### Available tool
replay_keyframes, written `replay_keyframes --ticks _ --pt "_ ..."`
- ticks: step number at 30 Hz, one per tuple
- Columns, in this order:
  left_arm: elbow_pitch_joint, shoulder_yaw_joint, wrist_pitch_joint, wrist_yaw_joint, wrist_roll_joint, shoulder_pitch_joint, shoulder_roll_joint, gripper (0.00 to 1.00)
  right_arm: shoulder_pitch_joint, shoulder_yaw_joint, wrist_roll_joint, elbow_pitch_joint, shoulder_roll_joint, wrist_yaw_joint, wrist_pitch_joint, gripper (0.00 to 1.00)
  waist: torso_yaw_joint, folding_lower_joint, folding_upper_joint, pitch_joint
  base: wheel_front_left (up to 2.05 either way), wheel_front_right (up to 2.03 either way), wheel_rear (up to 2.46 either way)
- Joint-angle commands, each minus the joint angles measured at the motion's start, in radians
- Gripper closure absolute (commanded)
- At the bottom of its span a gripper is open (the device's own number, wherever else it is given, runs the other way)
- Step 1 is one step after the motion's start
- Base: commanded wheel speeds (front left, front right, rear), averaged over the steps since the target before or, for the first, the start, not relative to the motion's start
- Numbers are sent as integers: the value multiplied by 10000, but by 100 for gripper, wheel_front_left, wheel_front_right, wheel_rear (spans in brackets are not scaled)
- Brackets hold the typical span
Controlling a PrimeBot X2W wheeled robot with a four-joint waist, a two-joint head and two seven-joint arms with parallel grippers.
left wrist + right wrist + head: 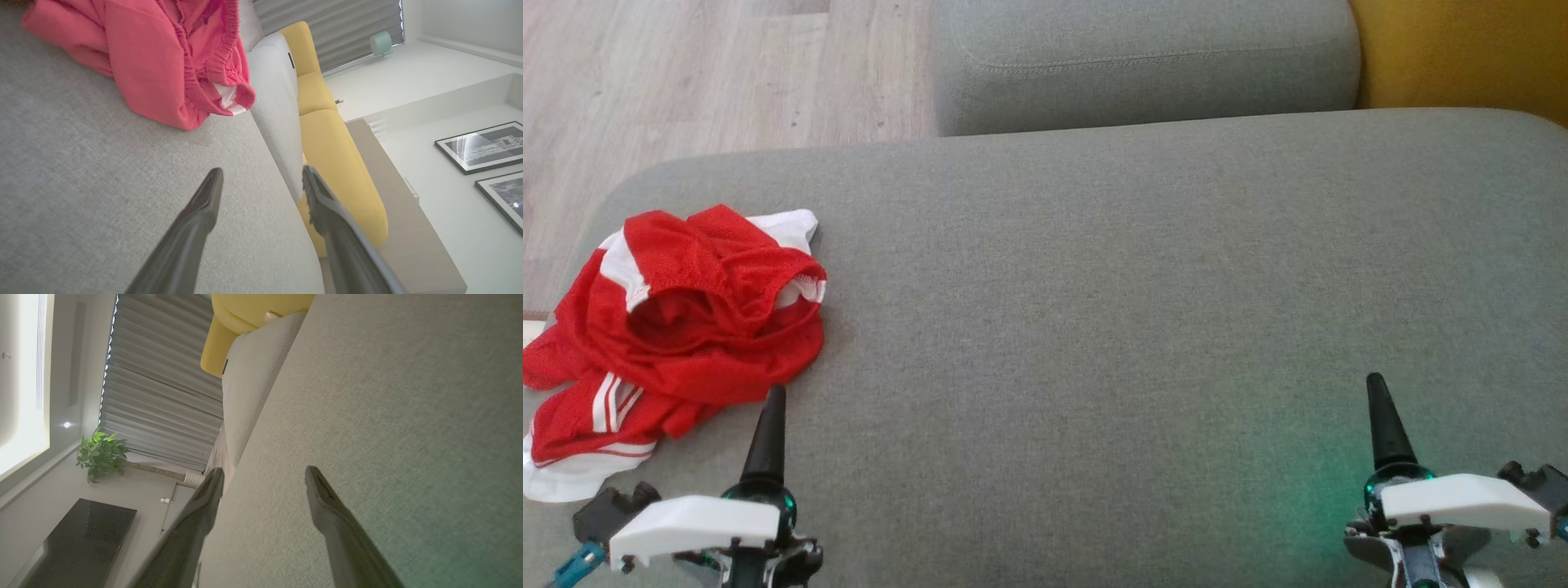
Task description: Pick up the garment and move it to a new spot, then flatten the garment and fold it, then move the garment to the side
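Grey cushion [1094, 286], red garment [686, 327] lying diagonally, waistband up

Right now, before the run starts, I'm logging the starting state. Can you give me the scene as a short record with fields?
garment: red with white trim, crumpled in a heap
location: left end of the grey cushion
left hand: open, empty, close to the garment
right hand: open, empty, over bare cushion on the right
progress: garment not yet picked up
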Motion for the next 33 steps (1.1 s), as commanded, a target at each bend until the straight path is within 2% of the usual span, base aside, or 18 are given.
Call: replay_keyframes --ticks 1,33 --pt "-456 89 -112 -3 292 -305 109 0 -526 135 -352 -400 -45 24 -137 0 1 0 0 -9 0 0 0" --pt "-1254 -481 -1047 563 4842 -72 219 0 -483 1264 -4575 -717 -72 45 -1081 0 46 0 0 -260 0 0 0"
